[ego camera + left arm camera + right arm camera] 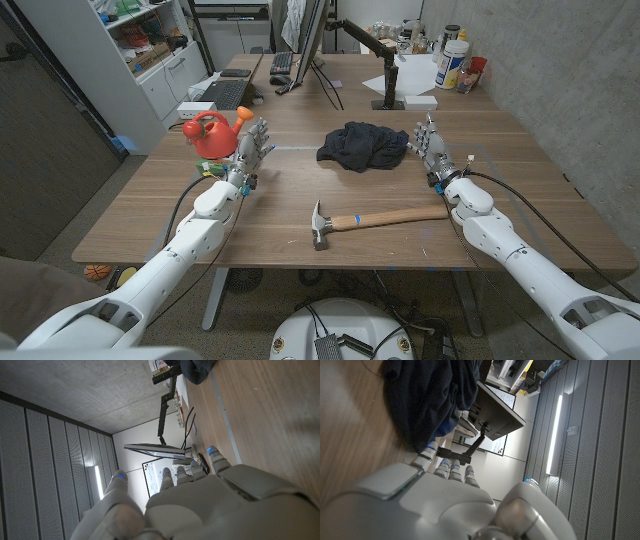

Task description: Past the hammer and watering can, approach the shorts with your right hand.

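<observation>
Nearest the camera, a wooden-handled hammer [372,219] is seen lying on the desk [280,235], between the two arms. Beyond it, the right robot hand [430,147] is held upright, fingers apart, holding nothing, just beside the crumpled dark shorts [361,145]. The left robot hand [250,152], equally empty, is raised beside a red watering can [213,134].

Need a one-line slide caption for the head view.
Right hand open beside the dark shorts, hammer nearer.
</observation>
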